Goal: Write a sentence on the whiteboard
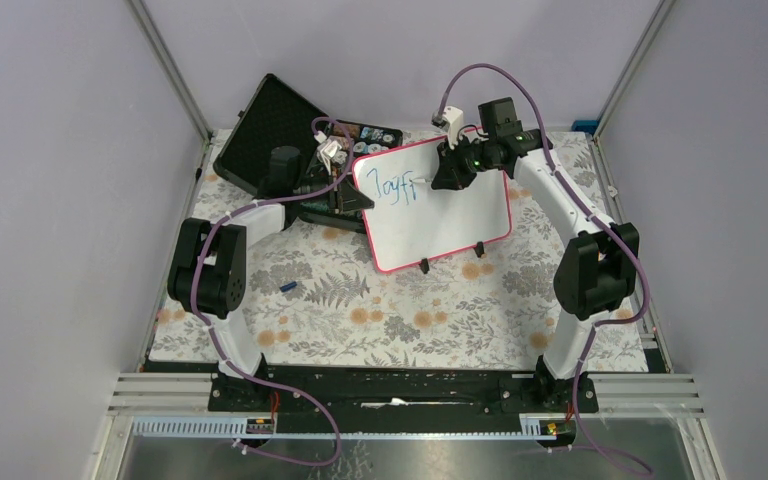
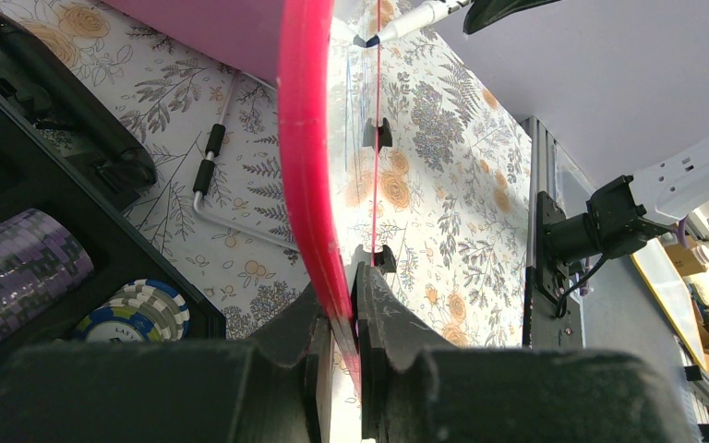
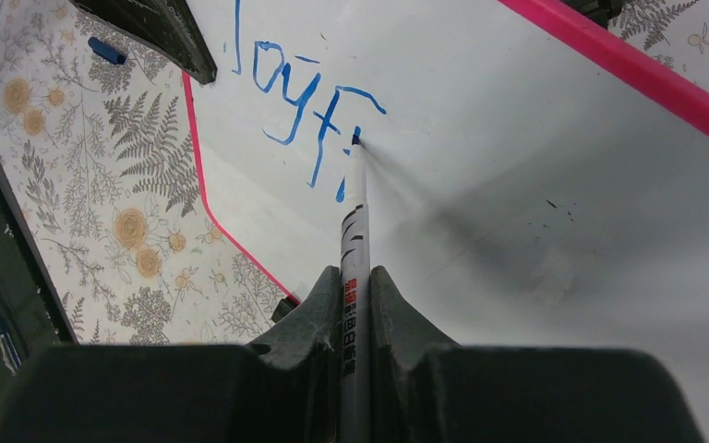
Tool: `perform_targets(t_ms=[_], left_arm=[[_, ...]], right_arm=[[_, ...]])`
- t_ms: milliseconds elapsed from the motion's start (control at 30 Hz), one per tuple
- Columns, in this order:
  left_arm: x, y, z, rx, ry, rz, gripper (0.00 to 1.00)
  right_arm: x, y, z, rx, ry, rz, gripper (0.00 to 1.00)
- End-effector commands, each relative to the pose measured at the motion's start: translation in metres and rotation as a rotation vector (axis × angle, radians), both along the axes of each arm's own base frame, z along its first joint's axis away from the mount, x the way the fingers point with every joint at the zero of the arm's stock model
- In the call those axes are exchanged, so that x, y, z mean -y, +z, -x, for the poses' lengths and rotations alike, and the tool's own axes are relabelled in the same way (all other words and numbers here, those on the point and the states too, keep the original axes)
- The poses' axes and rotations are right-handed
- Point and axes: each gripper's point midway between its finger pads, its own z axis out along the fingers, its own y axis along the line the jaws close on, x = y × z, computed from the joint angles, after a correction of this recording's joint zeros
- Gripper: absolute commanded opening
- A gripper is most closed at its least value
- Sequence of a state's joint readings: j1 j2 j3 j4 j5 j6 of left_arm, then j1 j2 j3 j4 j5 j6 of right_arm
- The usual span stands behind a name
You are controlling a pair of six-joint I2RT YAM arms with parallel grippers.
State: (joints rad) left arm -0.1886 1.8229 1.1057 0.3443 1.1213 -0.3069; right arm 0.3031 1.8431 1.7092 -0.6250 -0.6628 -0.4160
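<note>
Wrist-side, the marker (image 3: 354, 221) touches the whiteboard (image 3: 535, 185) (hidden overhead).

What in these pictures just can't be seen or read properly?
Right wrist: lower barrel of the marker, hidden inside the right gripper; first stroke of the blue writing, cut by the top edge.
Left wrist: the whiteboard shows edge-on, so its face is unreadable.
</note>
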Motion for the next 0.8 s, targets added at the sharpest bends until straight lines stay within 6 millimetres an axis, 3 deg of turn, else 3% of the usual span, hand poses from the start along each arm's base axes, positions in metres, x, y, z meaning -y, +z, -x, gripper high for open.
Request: perform_targets(t_ms=[0, 133, 233, 400, 600, 767], left_arm=[[-0.001, 0.003, -0.007, 0.121, 0.004, -0.024, 0.0], [-0.001, 0.004, -0.008, 0.123, 0.005, -0.023, 0.0], [-0.001, 0.004, -0.007, 0.122, 0.004, -0.023, 0.0], [-0.001, 0.004, -0.008, 0.122, 0.005, -0.023, 0.0], [-0.001, 0.004, -0.008, 0.123, 0.006, -0.025, 0.0], [-0.001, 0.004, -0.008, 0.123, 0.004, -0.024, 0.0]], right_arm=[[0.002, 0.012, 0.003, 0.043, -0.001, 0.013, 0.0], [0.005, 0.042, 0.012, 0.067, 0.023, -0.071, 0.0], [0.01, 0.049, 0.018, 0.087, 0.026, -0.077, 0.0], [0.016, 0.031, 0.022, 0.065, 0.026, -0.035, 0.0], [0.022, 0.009, 0.013, 0.057, -0.002, 0.016, 0.0], [0.022, 0.002, 0.008, 0.045, -0.007, 0.025, 0.0]])
